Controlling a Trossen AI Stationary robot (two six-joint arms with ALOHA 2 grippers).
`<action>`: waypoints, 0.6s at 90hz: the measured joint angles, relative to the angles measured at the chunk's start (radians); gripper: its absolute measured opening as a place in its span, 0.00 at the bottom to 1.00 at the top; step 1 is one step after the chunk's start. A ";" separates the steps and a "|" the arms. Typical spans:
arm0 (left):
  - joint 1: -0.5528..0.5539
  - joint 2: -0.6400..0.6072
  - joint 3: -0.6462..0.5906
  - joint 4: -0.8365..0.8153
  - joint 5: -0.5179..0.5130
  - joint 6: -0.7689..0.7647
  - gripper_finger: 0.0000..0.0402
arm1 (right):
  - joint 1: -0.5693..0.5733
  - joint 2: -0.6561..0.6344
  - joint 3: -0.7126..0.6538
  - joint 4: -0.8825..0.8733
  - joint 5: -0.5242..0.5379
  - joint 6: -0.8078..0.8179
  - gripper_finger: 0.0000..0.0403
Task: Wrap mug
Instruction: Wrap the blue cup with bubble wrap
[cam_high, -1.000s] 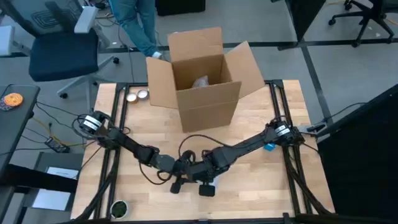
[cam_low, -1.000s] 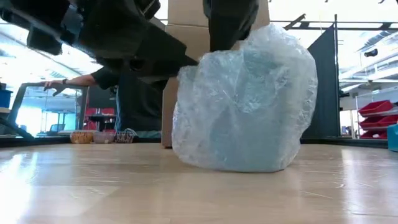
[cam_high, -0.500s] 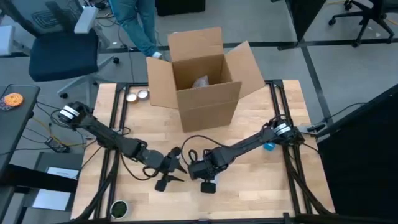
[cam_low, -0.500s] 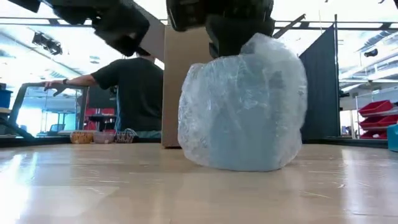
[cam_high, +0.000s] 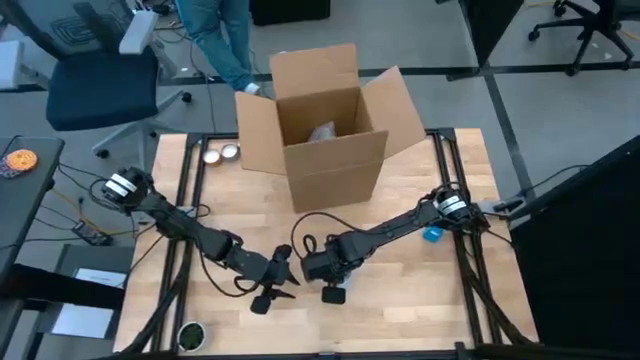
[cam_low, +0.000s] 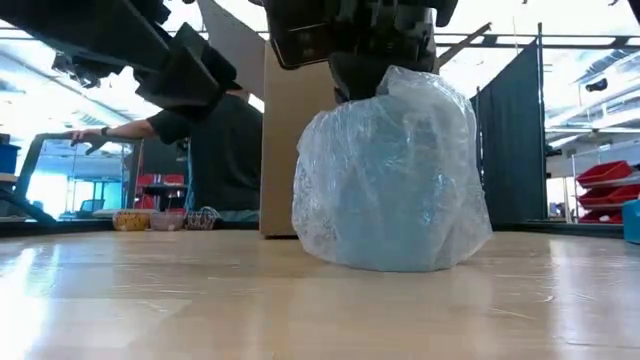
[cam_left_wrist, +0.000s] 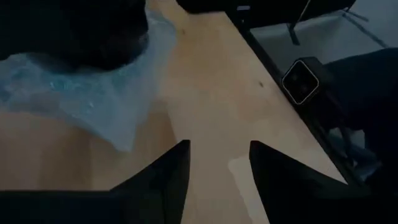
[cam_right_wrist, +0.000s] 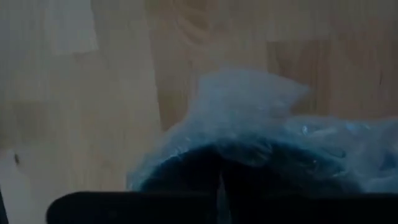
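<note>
The mug is wrapped in clear bubble wrap; the bundle (cam_low: 390, 185) stands with its bottom on the wooden table, a bluish shape showing through. My right gripper (cam_low: 375, 85) sits on top of the bundle, shut on the gathered wrap. The high view shows this gripper (cam_high: 318, 268) near the table's middle front, covering the bundle. My left gripper (cam_left_wrist: 219, 152) is open and holds nothing. It stands just left of the bundle (cam_left_wrist: 93, 87), and the high view shows it (cam_high: 280, 280) beside the right gripper. My right gripper pinches the gathered bubble wrap at the bundle's top (cam_right_wrist: 249, 134) between its two fingers (cam_right_wrist: 205, 186). The fingers come from above, pointing down. The bundle stays upright under them, its bottom (cam_low: 395, 262) on the table.
An open cardboard box (cam_high: 330, 130) stands at the table's far middle with a wrapped item inside. Two small tins (cam_high: 220, 153) lie left of it. A blue object (cam_high: 432, 235) sits by the right arm, a small round object (cam_high: 190, 335) at the near left corner. A person stands beyond the table.
My left gripper has drawn back from the bundle toward the table's left and near edge, and no longer touches it. My right gripper has stayed on top. The bundle has shifted slightly and looks narrower, the wrap gathered upward.
</note>
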 joint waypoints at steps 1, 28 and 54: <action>0.000 0.000 0.000 0.000 0.000 -0.002 0.38 | 0.000 0.000 0.000 0.001 0.001 -0.005 0.00; -0.001 0.000 0.000 0.010 0.012 -0.008 0.38 | 0.000 0.001 0.005 0.016 0.002 -0.019 0.00; -0.018 0.001 0.000 0.018 0.014 -0.018 0.38 | 0.006 0.002 0.005 -0.021 0.007 0.042 0.00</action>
